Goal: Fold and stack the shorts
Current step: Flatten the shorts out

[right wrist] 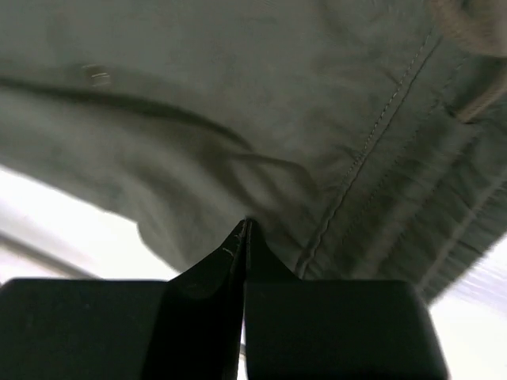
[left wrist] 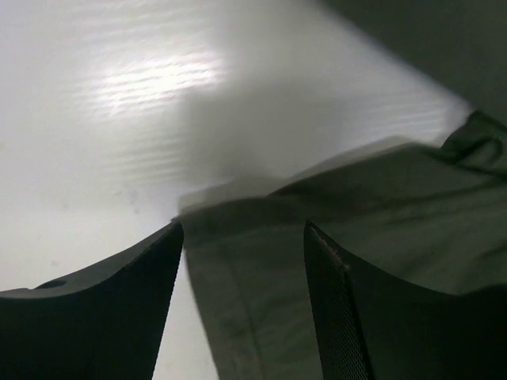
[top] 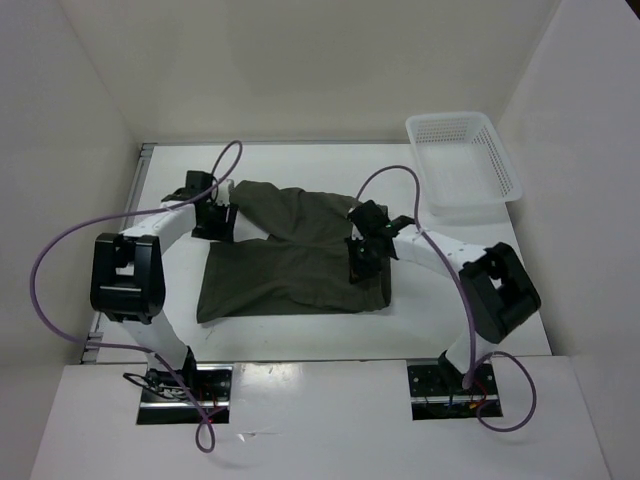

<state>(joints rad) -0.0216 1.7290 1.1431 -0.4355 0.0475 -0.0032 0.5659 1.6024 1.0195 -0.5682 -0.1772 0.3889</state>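
The dark olive-green shorts lie spread on the white table, one leg toward the far left, the other toward the near left, the waistband at the right. My left gripper is at the end of the near leg. In the left wrist view it is open, with the hem corner of the shorts between its fingers. My right gripper is over the waistband side. In the right wrist view it is shut, its tips pinching a pucker of the shorts beside a seam and the drawstring.
A white plastic lattice basket stands at the far right corner of the table. White walls close in the table on the left, back and right. Purple cables loop from both arms.
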